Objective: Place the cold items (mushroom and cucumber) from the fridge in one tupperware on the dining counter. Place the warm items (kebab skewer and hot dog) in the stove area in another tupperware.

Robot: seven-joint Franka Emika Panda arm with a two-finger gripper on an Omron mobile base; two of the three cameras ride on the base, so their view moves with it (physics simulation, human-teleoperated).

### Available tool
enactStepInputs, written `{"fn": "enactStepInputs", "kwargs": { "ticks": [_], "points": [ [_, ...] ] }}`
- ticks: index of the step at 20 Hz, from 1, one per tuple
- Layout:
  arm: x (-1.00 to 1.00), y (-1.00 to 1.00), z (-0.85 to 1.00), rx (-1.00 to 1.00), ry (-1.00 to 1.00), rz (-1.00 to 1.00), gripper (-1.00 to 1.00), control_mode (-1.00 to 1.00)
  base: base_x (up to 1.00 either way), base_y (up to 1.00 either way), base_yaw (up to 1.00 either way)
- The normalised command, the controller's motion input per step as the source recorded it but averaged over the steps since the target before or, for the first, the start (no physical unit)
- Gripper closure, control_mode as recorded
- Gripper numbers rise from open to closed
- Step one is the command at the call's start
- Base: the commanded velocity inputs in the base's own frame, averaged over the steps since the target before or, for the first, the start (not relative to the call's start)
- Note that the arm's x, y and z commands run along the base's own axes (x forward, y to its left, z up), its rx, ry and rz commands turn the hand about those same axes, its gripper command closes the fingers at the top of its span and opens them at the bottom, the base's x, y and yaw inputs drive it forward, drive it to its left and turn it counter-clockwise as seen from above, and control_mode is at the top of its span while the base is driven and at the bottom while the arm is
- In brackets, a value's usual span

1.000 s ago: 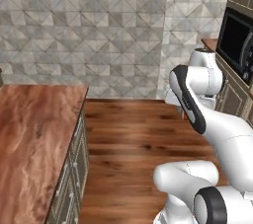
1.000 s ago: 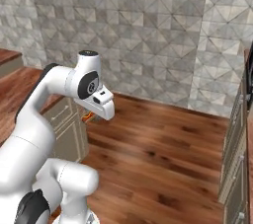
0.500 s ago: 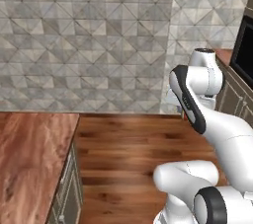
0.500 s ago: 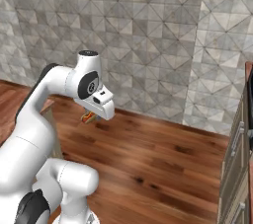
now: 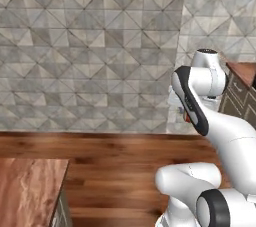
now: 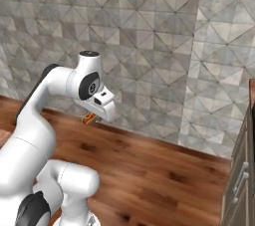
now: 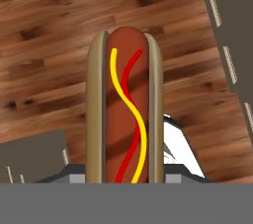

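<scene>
Hand view, hot dog [image 7: 125, 109] upright between jaws, above wood floor [image 7: 44, 75]

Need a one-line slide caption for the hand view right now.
Hand view: hot dog with yellow and red sauce squiggles, carried in the gripper above the wood floor.

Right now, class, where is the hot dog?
The hot dog is held in the end effector, above the wood floor, in front of the tiled wall.

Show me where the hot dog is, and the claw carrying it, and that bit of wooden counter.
hot dog [image 7: 124, 109]: hand view, middle of the sausage.
gripper [image 6: 94, 116]: right base view, its tip beside the hot dog.
wooden counter [image 5: 27, 191]: left base view, bare top.
</scene>
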Motion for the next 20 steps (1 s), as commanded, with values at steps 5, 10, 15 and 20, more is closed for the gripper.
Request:
{"fn": "enactStepInputs", "kwargs": {
  "ticks": [5, 10, 15, 20],
  "points": [
    [0.0, 0.0, 0.0, 0.0, 0.0, 0.0, 1.0, 1.0, 1.0, 0.14, 0.25],
    [0.0, 0.0, 0.0, 0.0, 0.0, 0.0, 1.0, 1.0, 1.0, -0.08, 0.61],
    [0.0, 0.0, 0.0, 0.0, 0.0, 0.0, 1.0, 1.0, 0.95, -0.16, 0.82],
    [0.0, 0.0, 0.0, 0.0, 0.0, 0.0, 1.0, 1.0, 0.67, -0.24, 0.9]
  ]
}}
